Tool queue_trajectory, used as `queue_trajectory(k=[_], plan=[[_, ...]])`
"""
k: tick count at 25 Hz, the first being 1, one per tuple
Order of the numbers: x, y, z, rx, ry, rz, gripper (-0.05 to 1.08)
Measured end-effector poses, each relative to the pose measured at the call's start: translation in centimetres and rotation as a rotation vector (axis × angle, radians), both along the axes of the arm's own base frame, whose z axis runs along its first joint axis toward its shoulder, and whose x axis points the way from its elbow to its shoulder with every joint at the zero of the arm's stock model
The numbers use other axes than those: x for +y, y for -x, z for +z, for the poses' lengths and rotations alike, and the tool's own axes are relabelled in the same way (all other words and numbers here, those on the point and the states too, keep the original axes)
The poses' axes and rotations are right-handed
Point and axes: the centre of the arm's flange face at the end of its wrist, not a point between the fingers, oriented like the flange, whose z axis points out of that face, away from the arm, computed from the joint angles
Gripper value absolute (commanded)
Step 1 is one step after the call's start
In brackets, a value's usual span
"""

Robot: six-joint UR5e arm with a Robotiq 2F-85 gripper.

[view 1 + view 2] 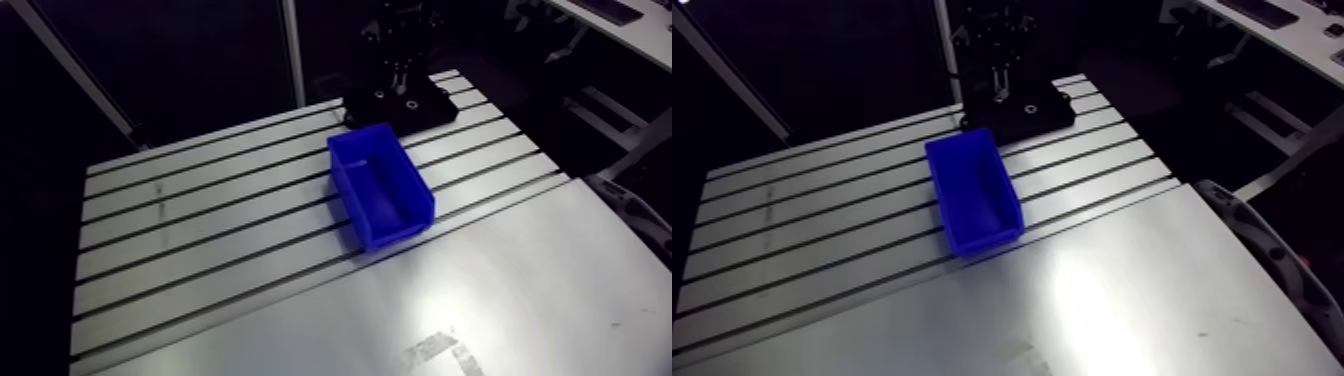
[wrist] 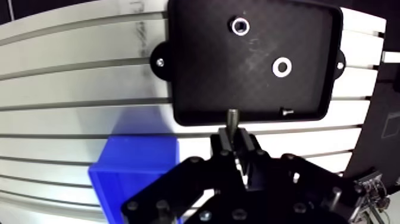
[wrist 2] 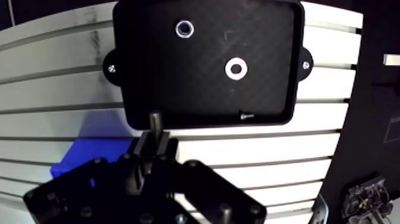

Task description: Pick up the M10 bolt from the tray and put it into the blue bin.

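Note:
In the wrist view my gripper [image 2: 233, 138] is shut on a dark bolt [image 2: 232, 118], whose shank sticks out past the fingertips. It hangs above the near edge of the black tray [image 2: 202, 77]. The blue bin [image 2: 134, 164] lies beside and below the gripper, apart from the tray. In the arm view the gripper [image 1: 400, 72] hovers over the tray [image 1: 425, 108] at the far end of the table. The blue bin [image 1: 380, 185] stands just in front of it and looks empty.
A silver nut [image 2: 240, 25] and a washer [image 2: 282, 67] lie in the tray, with a small screw [image 2: 286, 111] at its near wall. The slotted aluminium table [image 1: 200, 220] stretches left of the bin, and a smooth plate [image 1: 480, 300] covers the front.

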Motion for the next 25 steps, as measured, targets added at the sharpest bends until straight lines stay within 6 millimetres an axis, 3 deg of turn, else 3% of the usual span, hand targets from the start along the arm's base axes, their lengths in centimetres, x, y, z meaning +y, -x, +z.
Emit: queue_trajectory(k=[8,15,19,25], plan=[[-1.3,-2.7,6.3,-0.012,0.02,0.105,1.05],[-2.5,-5.4,10.8,-0.029,0.058,0.344,1.04],[-3.1,-6.8,11.8,-0.035,0.082,0.514,1.02],[-4.2,-8.5,10.6,-0.066,0.134,0.778,1.02]])
